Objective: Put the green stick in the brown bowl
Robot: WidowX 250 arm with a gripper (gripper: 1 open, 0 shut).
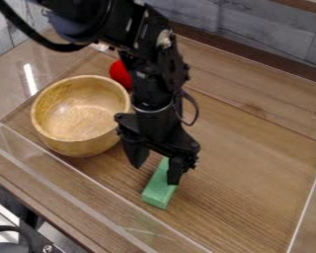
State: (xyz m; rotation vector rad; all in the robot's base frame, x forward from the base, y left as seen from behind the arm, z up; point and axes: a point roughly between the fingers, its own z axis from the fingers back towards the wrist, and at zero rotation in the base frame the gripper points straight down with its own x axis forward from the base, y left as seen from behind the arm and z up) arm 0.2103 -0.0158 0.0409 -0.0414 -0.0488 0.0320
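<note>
Green stick: lying flat on the desk, its far end partly hidden by the claw; not in the bowl.
Brown bowl: upright beside the claw, with the stick still to be put in it.
Claw: fingers spread apart, nothing seen to be clamped.
Step in hand: the pick-up, judged to be at the lining-up stage.
Next move: the fingers should be set astride the stick's long sides, lowered, then closed.
</note>
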